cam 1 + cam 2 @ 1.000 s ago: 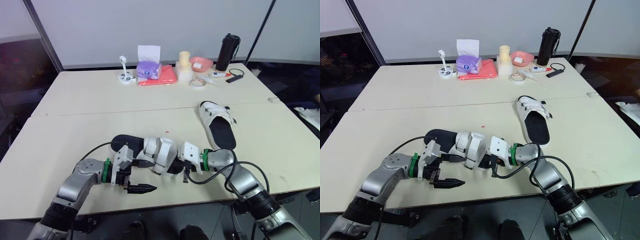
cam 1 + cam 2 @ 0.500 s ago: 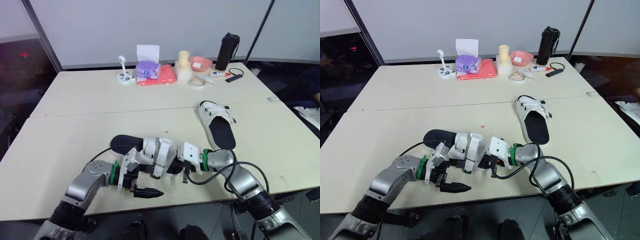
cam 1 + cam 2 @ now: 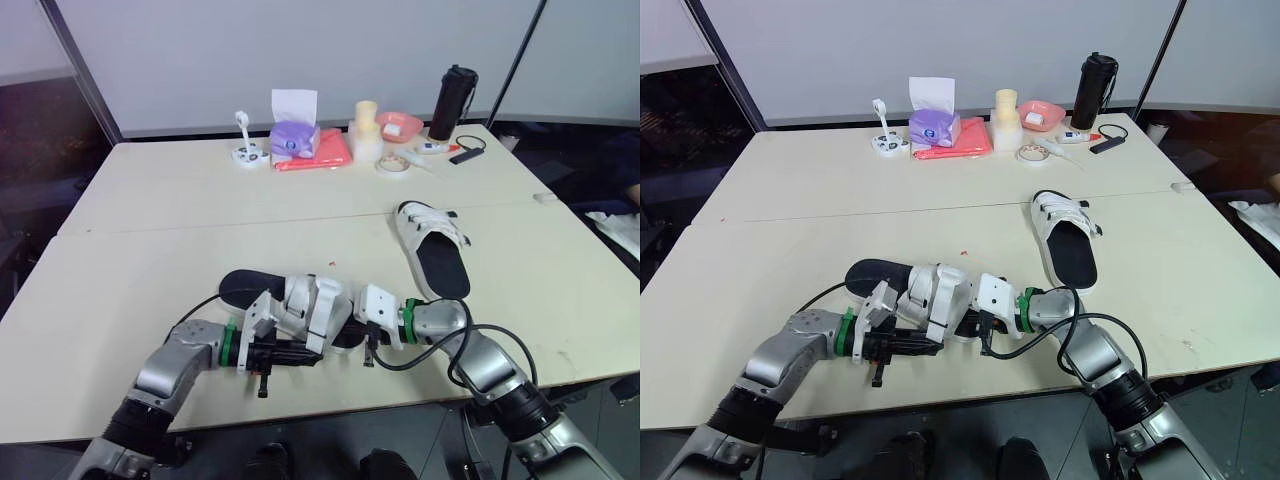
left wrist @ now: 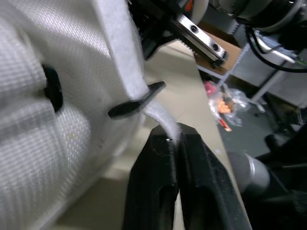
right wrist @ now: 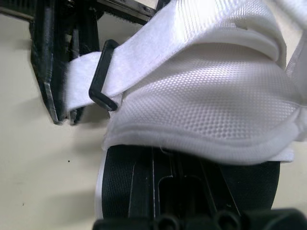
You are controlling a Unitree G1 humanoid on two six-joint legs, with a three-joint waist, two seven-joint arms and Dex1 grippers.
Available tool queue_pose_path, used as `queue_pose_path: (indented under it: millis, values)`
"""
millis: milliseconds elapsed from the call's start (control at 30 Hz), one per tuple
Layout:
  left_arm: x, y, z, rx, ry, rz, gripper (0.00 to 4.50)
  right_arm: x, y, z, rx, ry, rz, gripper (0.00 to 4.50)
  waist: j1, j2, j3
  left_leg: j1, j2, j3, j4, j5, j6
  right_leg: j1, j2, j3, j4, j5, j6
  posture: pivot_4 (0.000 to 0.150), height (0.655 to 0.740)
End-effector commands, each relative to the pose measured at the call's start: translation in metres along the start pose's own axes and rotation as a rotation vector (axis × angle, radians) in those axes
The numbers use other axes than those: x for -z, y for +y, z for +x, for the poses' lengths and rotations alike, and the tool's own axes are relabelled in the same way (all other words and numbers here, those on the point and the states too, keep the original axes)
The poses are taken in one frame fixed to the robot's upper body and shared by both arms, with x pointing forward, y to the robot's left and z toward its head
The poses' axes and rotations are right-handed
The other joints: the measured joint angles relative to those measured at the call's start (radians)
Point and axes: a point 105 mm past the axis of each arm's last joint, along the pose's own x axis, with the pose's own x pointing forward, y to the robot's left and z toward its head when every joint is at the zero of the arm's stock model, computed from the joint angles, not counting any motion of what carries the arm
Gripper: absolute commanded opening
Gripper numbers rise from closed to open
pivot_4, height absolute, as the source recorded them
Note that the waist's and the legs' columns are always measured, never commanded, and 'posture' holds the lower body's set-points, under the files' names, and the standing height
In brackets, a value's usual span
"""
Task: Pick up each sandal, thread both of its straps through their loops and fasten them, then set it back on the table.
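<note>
Protruding white strap (image 5: 80, 77) through black loop (image 5: 101, 99)

Both arms reach forward and bend inward. The left gripper (image 4: 175, 135) points toward the right gripper (image 3: 367, 345), its fingers (image 4: 153, 182) pinched together on a strap (image 4: 162, 119) end.

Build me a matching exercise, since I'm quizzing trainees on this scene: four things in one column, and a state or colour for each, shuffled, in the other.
Things
1. left claw
2. far sandal
3. bottle
4. tissue box

States
A. purple, with a white tissue sticking up
B. shut on a strap
C. black, standing upright
D. lying untouched on the table

Pairs: 1-B, 2-D, 3-C, 4-A
</note>
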Motion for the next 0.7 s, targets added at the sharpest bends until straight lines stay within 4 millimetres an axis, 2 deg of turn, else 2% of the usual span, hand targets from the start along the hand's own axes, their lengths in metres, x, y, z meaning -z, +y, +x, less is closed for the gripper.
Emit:
queue_pose_path:
  millis: [33, 200, 433, 600, 700]
  values:
    - [0.002, -0.026, -0.009, 0.136, 0.062, -0.057, 0.02, 0.034, 0.015, 0.003, -0.046, 0.123, 0.079, 0.0, -0.001, 0.0, 0.0, 0.0, 0.0, 0.0, -0.001, 0.0, 0.0, 0.0, 0.0, 0.0, 0.0, 0.0, 0.0, 0.15, 0.74]
    - [0.002, -0.035, -0.017, 0.176, 0.09, -0.107, 0.02, 0.034, 0.014, 0.004, -0.047, 0.124, 0.075, 0.0, 0.0, 0.0, 0.0, 0.0, 0.001, 0.0, -0.002, 0.0, 0.0, -0.001, 0.0, 0.0, 0.0, 0.0, 0.0, 0.15, 0.74]
    - [-0.01, -0.043, -0.024, 0.204, 0.084, -0.105, 0.02, 0.034, 0.012, 0.005, -0.049, 0.124, 0.07, 0.0, -0.003, 0.0, 0.0, 0.0, 0.001, 0.0, -0.007, 0.0, 0.0, -0.003, 0.001, 0.001, 0.0, -0.001, -0.001, 0.15, 0.74]
    - [-0.024, -0.046, -0.029, 0.22, 0.058, -0.098, 0.02, 0.034, 0.012, 0.005, -0.05, 0.124, 0.069, 0.0, -0.004, 0.0, 0.0, 0.0, 0.003, 0.001, -0.009, 0.0, 0.0, -0.004, 0.002, 0.001, 0.0, -0.001, -0.001, 0.15, 0.74]
    - [-0.039, -0.046, -0.033, 0.238, 0.028, -0.086, 0.02, 0.034, 0.012, 0.005, -0.05, 0.126, 0.068, 0.0, -0.004, 0.0, 0.0, 0.0, 0.003, 0.001, -0.009, 0.0, 0.0, -0.004, 0.003, 0.001, 0.0, -0.001, -0.001, 0.15, 0.74]
